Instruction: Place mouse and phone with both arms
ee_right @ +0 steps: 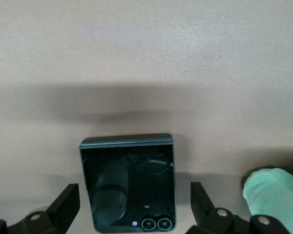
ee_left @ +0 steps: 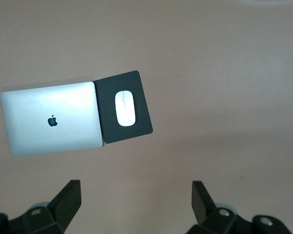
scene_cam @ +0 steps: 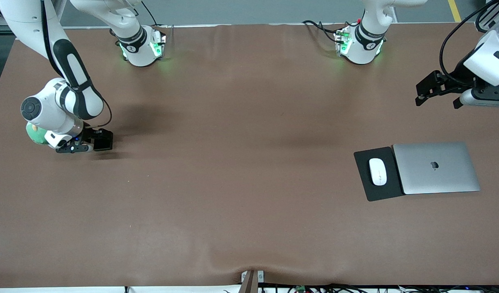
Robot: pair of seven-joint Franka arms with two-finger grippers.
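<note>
Already your right gripper [ee_right: 132, 207] straddled the phone [ee_right: 128, 183], fingers spread; your left gripper [scene_cam: 438, 95] waited agape above the mouse [scene_cam: 378, 171].

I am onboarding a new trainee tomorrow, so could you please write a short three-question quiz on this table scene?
1. True or false: the mouse lies on the mouse pad beside the closed laptop.
2. Multiple choice: the phone lies A) on the laptop, B) on the table between the open fingers of the right gripper, C) on the mouse pad.
3. Fill in: the left gripper is ____ and holds nothing, up over the left arm's end of the table.

Key: 1 true; 2 B; 3 open.
</note>
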